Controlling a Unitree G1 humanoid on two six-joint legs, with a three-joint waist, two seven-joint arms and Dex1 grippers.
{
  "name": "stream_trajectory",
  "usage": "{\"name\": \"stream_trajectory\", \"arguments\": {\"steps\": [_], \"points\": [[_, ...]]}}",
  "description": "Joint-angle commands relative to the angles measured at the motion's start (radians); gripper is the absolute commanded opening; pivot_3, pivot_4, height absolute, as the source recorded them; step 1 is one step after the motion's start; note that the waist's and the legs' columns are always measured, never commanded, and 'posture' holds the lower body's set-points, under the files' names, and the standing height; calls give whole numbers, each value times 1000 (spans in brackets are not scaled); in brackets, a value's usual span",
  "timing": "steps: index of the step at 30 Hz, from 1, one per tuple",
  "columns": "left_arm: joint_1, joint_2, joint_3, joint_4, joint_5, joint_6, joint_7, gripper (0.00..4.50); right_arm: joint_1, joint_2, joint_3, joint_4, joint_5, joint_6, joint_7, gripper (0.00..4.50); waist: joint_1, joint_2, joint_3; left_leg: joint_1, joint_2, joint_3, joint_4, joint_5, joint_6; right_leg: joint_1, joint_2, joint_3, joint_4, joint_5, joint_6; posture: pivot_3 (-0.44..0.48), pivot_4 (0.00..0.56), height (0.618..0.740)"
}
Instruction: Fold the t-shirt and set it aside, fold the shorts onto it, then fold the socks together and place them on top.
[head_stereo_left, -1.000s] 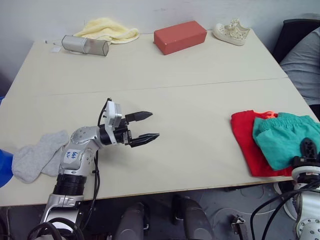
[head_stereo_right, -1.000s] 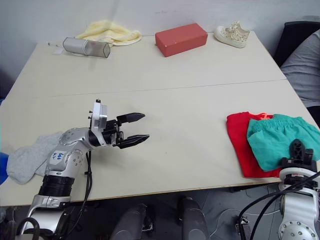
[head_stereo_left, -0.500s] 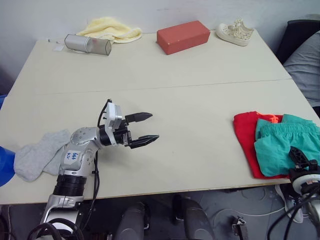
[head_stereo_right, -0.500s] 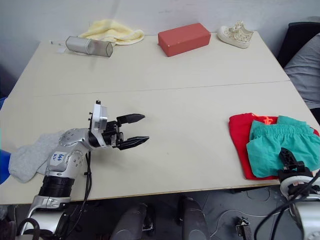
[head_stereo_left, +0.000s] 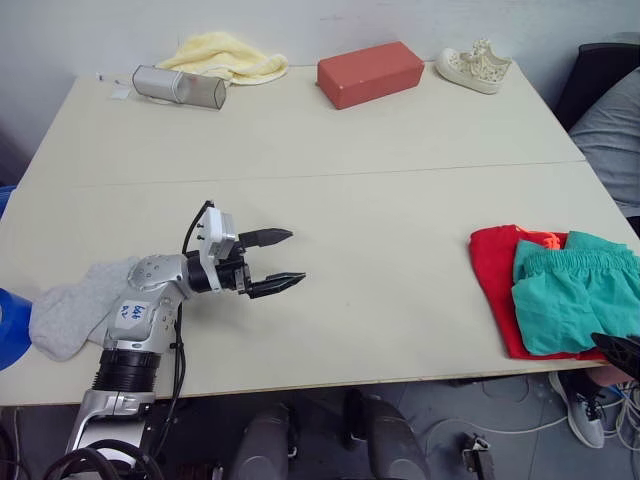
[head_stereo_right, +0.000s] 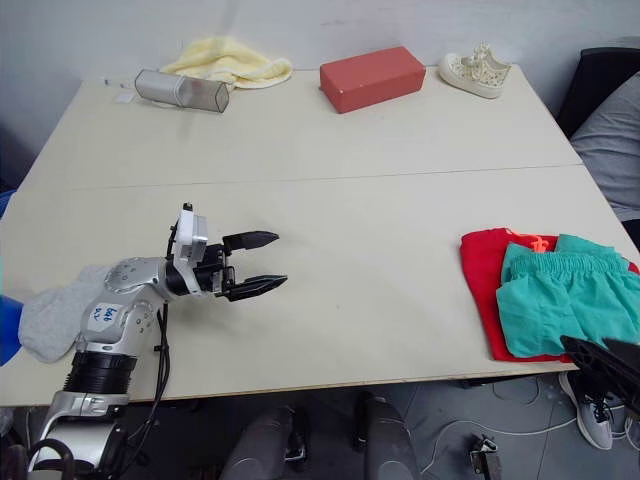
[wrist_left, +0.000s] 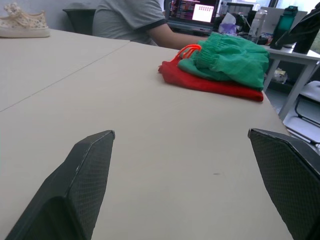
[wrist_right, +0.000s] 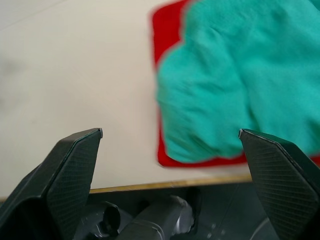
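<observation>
The folded red t-shirt (head_stereo_left: 490, 272) lies near the table's right front edge, with the teal shorts (head_stereo_left: 575, 300) folded on top of it. The grey socks (head_stereo_left: 72, 308) lie in a loose heap at the left front edge, behind my left arm. My left gripper (head_stereo_left: 272, 262) hovers just above the table, open and empty, pointing right toward the clothes (wrist_left: 225, 57). My right gripper (wrist_right: 170, 132) is open and empty, off the table's front edge below the shorts. One of its fingertips (head_stereo_left: 620, 352) shows at the lower right.
Along the far edge of the table (head_stereo_left: 380, 190) are a pale yellow cloth (head_stereo_left: 228, 55), a grey cylinder (head_stereo_left: 180, 86), a red box (head_stereo_left: 370, 72) and a cream shoe (head_stereo_left: 477, 66). A person sits beyond the right edge (head_stereo_left: 612, 120). A blue object (head_stereo_left: 10, 342) sits at the left.
My right gripper has opened and drawn back off the shorts, down past the table's front edge. My left gripper has shifted slightly left and stays open.
</observation>
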Motion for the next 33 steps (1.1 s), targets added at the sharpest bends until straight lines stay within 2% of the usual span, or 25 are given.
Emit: {"name": "stream_trajectory", "arguments": {"steps": [1,2,6,8,10,12,15,21,24,29,33], "points": [[31,49,32,-72,10,-20,-5,4500,-37,-58,118,-60,-354,-231,270,4472,0,0,0,0,1,0,0,-1,-1,0,1,0,0,-1,-1,0,150,740],[35,55,38,-78,8,-24,-2,4500,-55,-66,156,-60,-409,-270,310,4472,2,0,0,0,1,1,0,-2,-1,0,2,0,0,-1,-2,0,150,740],[86,104,81,-131,0,-19,10,4500,-325,-87,378,-6,-481,-353,316,4472,1,-2,0,1,1,0,1,-5,-4,-2,2,-1,7,-1,-8,0,150,740],[147,127,110,-168,3,-22,26,4500,-422,-82,519,20,-598,-433,347,4472,2,-3,0,2,1,2,2,-3,-8,-2,1,0,9,-2,-8,0,150,740],[220,142,148,-209,16,-35,54,4500,-525,-54,665,66,-738,-531,335,4472,1,-3,-1,3,2,2,2,-4,-10,-2,2,-1,9,-2,-9,0,150,740],[276,150,178,-246,16,-29,83,4500,-601,-17,746,96,-800,-572,315,4472,0,-4,-1,3,2,3,2,-4,-10,-2,1,-2,9,-3,-9,0,150,740],[411,160,301,-286,6,-31,143,4500,-706,52,873,116,-868,-606,287,4472,-2,-4,-1,3,2,3,3,-4,-11,-2,0,-1,10,-3,-9,0,150,740],[633,131,525,-373,-87,39,224,4500,-749,98,940,112,-879,-618,324,4472,3,-4,-1,6,4,3,3,-6,-10,-2,0,-2,14,-4,-13,0,150,740],[751,94,626,-401,-92,25,260,4500,-771,119,973,108,-872,-618,341,4472,0,-4,-1,6,4,2,3,-7,-7,0,0,-3,13,-4,-15,0,150,740],[911,4,808,-334,-95,-34,305,4500,-820,150,1048,101,-891,-636,359,4472,-22,-4,-1,8,3,-19,3,-5,-8,16,-5,-25,8,-5,-17,0,150,740],[988,-39,915,-248,-127,-29,341,4500,-851,185,1058,93,-885,-686,374,4472,-12,-3,-1,8,4,-22,4,-6,-15,14,-4,-27,8,-9,-22,0,150,740]]}}
